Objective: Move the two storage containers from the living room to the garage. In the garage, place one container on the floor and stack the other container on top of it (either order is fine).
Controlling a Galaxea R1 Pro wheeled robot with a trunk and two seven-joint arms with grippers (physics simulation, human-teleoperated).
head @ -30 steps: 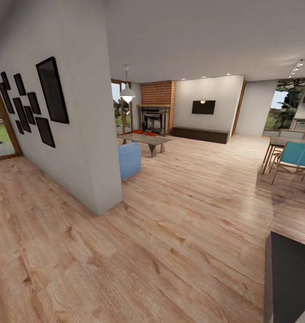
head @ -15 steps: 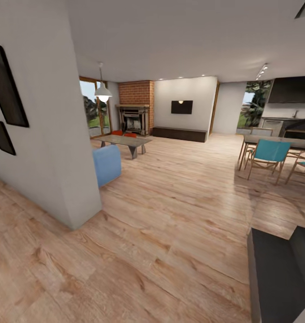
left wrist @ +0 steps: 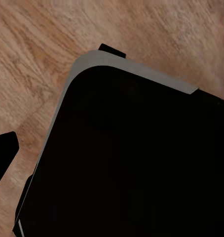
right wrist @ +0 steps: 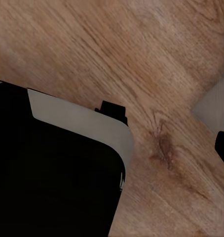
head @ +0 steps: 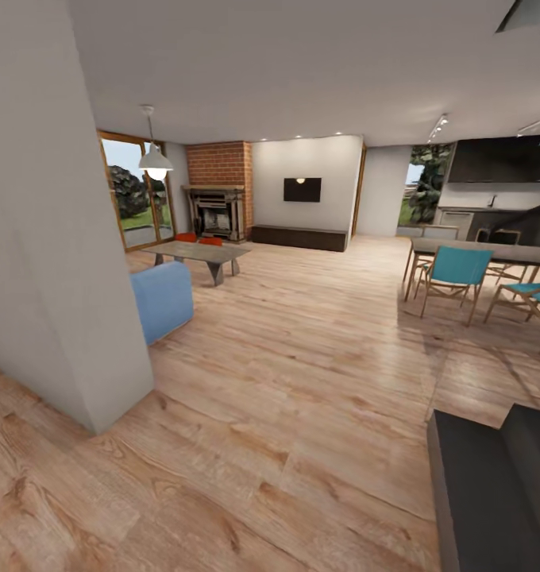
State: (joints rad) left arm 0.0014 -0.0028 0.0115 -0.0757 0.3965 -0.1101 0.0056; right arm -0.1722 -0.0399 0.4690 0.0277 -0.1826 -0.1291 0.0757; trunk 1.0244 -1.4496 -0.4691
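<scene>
Near field: dark stair steps [head: 492, 485] and a white wall corner [head: 71, 318] flank open wood plank floor [head: 302, 413]; both wrist views look past the robot's dark base onto planks, so whether either gripper is released or clenched cannot be told. Far field: the two storage containers [head: 198, 237] show as small orange-red shapes just behind the low table [head: 194, 252], before the fireplace [head: 216, 211]. The approach is probably best driven up the open floor, passing right of the blue seat [head: 160, 300] and stopping square to the table; no writing is legible.
</scene>
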